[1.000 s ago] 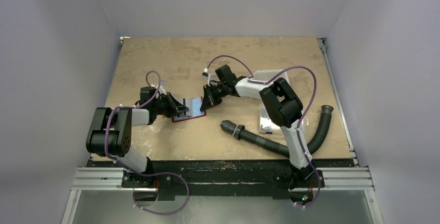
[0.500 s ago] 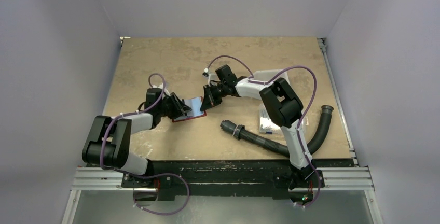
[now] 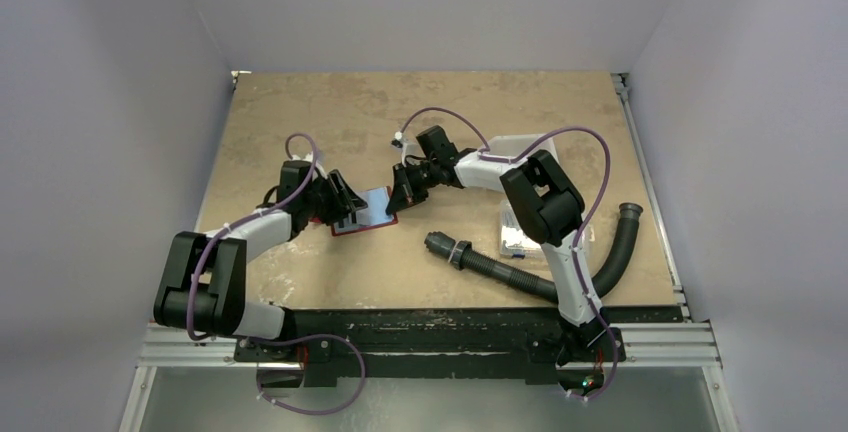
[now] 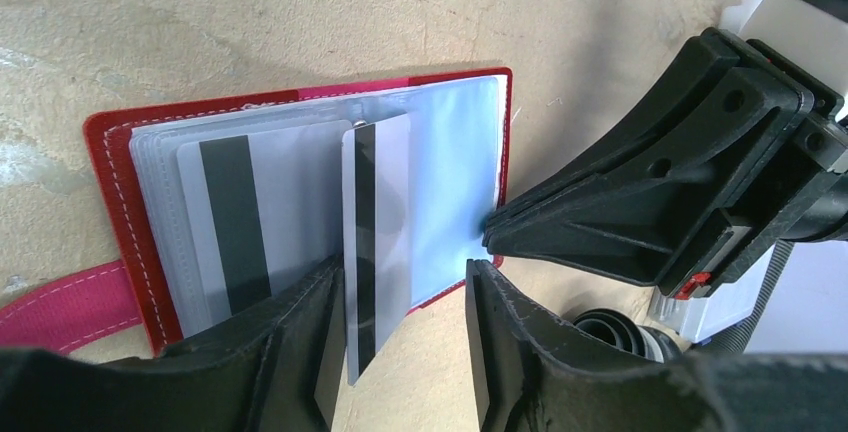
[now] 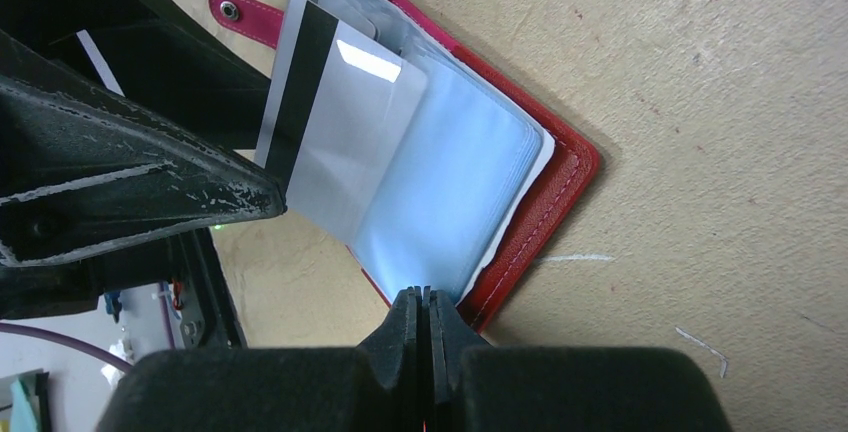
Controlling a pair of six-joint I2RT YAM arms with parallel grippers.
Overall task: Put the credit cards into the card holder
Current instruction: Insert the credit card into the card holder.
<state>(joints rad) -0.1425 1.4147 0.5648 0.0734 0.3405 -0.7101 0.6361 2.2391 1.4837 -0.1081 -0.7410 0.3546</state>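
The red card holder (image 4: 110, 172) lies open on the table (image 3: 420, 112), its clear sleeves up and its pink tab (image 4: 60, 307) at the left. One grey credit card (image 4: 240, 222) with a black stripe sits in a sleeve. A second striped credit card (image 4: 378, 232) stands tilted, its far end in a sleeve, leaning by my left fingers (image 4: 300, 337). My left gripper (image 4: 405, 277) is open around that card. My right gripper (image 5: 422, 297) is shut, its tips pressing the sleeve edge at the holder's (image 5: 560, 192) corner. From above, both grippers (image 3: 345, 207) (image 3: 400, 192) flank the holder (image 3: 368, 214).
A black corrugated hose (image 3: 500, 270) lies in front of the right arm and curves up at the right (image 3: 620, 242). A clear box (image 3: 515, 234) sits by the right arm. A white tray (image 3: 520, 144) lies behind it.
My left gripper has gone from shut to open, letting go of the striped card, which stays in the sleeve. The left arm's elbow swung toward the near-left. The right arm has not moved.
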